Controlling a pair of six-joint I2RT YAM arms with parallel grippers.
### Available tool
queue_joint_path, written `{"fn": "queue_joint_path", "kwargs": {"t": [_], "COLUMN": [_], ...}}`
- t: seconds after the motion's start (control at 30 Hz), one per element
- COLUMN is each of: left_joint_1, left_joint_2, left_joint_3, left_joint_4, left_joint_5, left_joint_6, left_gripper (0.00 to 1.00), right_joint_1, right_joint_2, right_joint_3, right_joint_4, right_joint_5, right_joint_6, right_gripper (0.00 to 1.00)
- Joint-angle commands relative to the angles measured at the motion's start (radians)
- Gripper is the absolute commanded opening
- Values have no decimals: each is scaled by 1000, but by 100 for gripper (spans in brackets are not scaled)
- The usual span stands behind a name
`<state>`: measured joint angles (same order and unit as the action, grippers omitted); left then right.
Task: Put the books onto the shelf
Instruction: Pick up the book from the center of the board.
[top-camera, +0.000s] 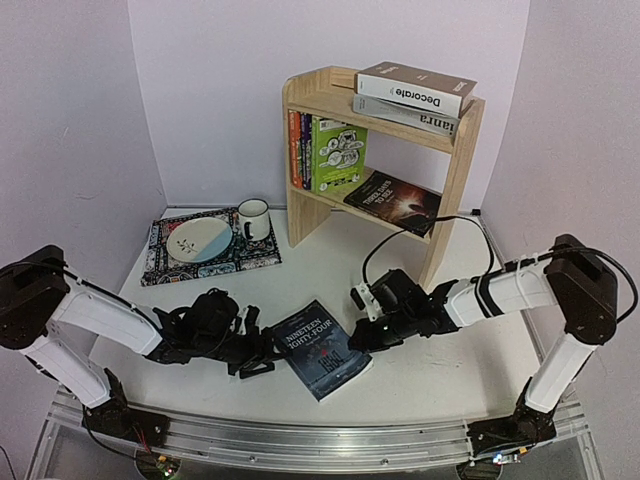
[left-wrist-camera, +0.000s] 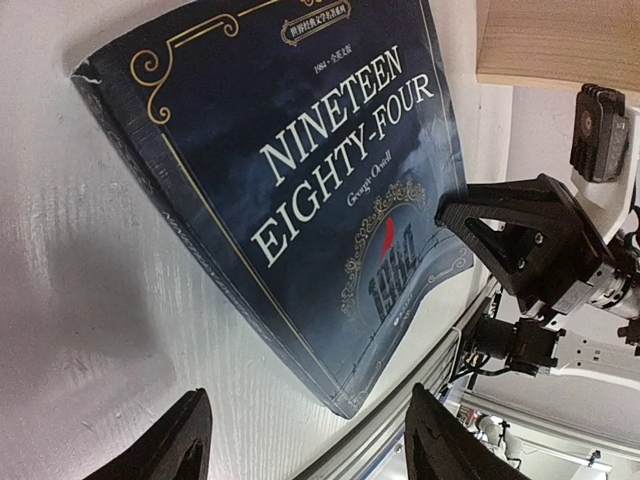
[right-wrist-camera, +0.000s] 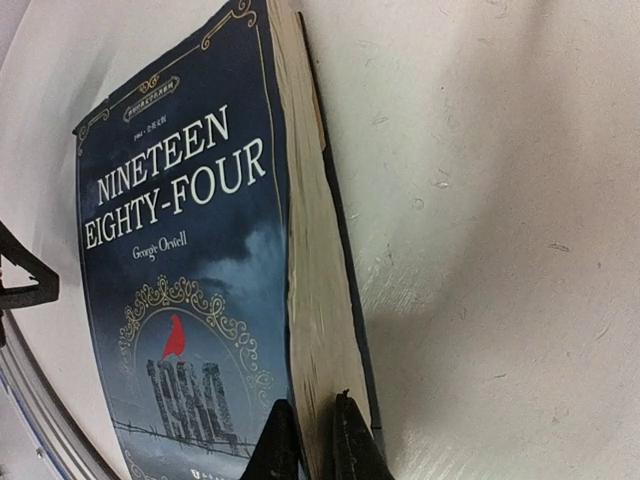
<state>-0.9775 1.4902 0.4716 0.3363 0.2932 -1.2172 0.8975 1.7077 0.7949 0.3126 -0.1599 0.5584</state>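
The dark blue "Nineteen Eighty-Four" book (top-camera: 322, 350) lies face up near the table's front edge, between both arms. My right gripper (right-wrist-camera: 312, 442) is shut on its page edge (right-wrist-camera: 318, 300): one finger lies on the front cover and the other is wedged into the pages. My left gripper (left-wrist-camera: 305, 450) stands open just off the book's spine corner (left-wrist-camera: 345, 400), touching nothing. The pine shelf (top-camera: 455, 190) holds "Decorate" (top-camera: 415, 88) on the grey book (top-camera: 405, 113) on top. Upright paperbacks (top-camera: 330, 155) and a flat dark book (top-camera: 392, 200) sit on the lower tier.
A patterned placemat (top-camera: 160, 265) at the back left carries a plate (top-camera: 200, 240) and a white mug (top-camera: 253, 218). A metal rail (top-camera: 300, 440) runs along the near table edge, close to the book's lower corner. The walls close in on both sides.
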Motion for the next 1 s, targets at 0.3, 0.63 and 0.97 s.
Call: {"fn": "queue_joint_path", "kwargs": {"t": [0.3, 0.63, 0.97], "left_joint_1": [-4, -4, 57], "left_joint_2": [16, -104, -228], "left_joint_3": [35, 2, -64], "left_joint_4": [111, 156, 249], "left_joint_5": [-5, -12, -24], "left_joint_6": [-21, 10, -9], "left_gripper": [67, 92, 99], "right_joint_1": [5, 4, 4], "right_joint_2": [-211, -388, -464], "right_joint_3": [34, 97, 182], "right_joint_4": [-149, -152, -150], "right_joint_5": [-62, 23, -23], "right_joint_6": [109, 258, 303], "right_gripper": [0, 0, 0]}}
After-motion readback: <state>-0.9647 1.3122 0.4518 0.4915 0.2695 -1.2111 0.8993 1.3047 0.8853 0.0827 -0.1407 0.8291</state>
